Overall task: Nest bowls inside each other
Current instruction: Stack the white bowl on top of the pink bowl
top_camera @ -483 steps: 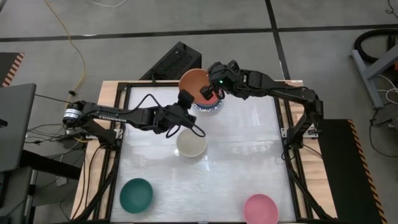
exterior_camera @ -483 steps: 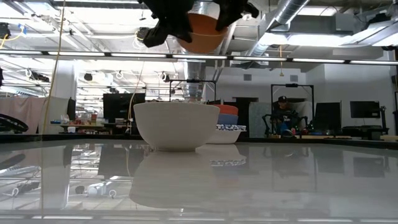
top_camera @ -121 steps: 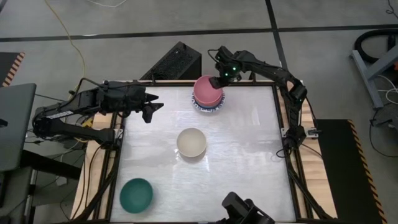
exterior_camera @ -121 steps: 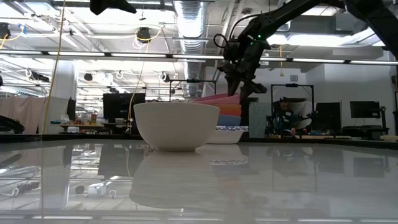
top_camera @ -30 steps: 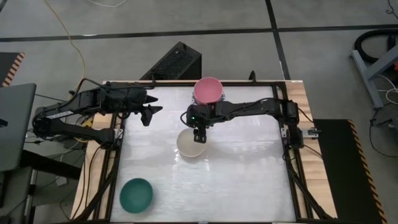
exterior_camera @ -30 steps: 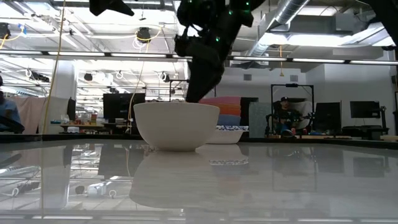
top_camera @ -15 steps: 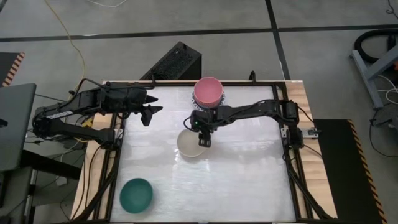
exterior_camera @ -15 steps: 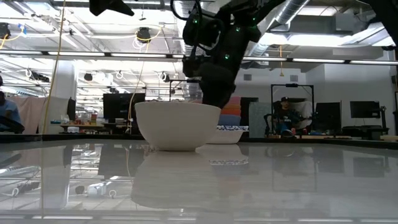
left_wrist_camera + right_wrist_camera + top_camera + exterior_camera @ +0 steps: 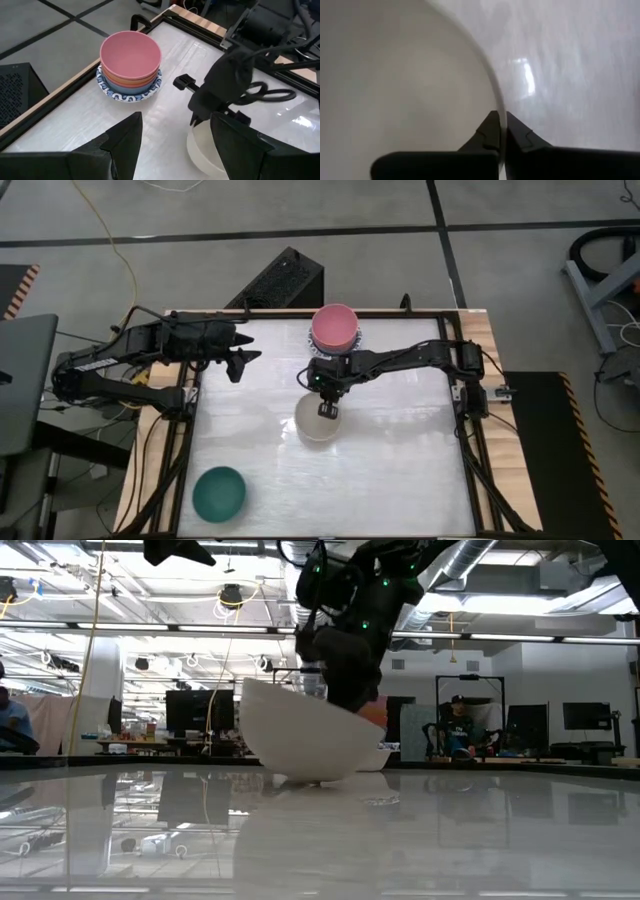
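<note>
A white table [image 9: 400, 470] seen from above, with two dark robot arms reaching in from either side. Going left to right: the left end effector [image 9: 243, 348] hangs open and idle over the table's far left part, holding nothing. Nearer the front edge, well away from both arms, a teal bowl [image 9: 219, 492] sits alone.

At the middle, the right end effector [image 9: 327, 410] is closed on the rim of a cream bowl [image 9: 317, 420]; the right wrist view shows its two fingertips [image 9: 490, 131] pinching the thin rim, one inside and one outside. In the low view the cream bowl is tipped up on one side, with its underside touching the table.

Just beyond this end effector, toward the far edge, stands the stack [image 9: 335, 330]: a pink bowl on top, orange and blue bowls under it, and a shallow white bowl with a blue patterned rim at the bottom.

The step in hand looks like the pickup of the cream bowl. The next move likely calls for lifting it clear, carrying it over the stack and lowering it level into the pink bowl. The teal bowl remains to be nested.
</note>
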